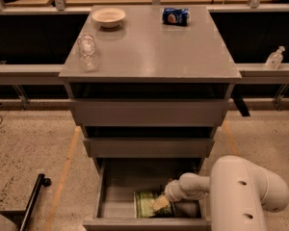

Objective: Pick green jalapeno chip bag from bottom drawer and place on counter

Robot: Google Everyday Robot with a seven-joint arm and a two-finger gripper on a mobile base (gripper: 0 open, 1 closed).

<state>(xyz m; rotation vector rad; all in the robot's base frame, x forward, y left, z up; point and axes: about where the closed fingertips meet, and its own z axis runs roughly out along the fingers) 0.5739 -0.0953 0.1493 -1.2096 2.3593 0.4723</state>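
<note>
The green jalapeno chip bag (145, 204) lies flat near the front of the open bottom drawer (116, 186), the lowest of three grey drawers. My gripper (160, 204) reaches down into the drawer from the right and sits on the bag's right edge. The white arm (241, 191) fills the lower right and hides the drawer's right side. The counter (149, 47) is the grey cabinet top above.
On the counter stand a white bowl (108, 16) at the back left, a clear plastic bottle (86, 49) at the left edge and a crushed blue can (176, 16) at the back right. A black stand leg (31, 201) lies on the floor at left.
</note>
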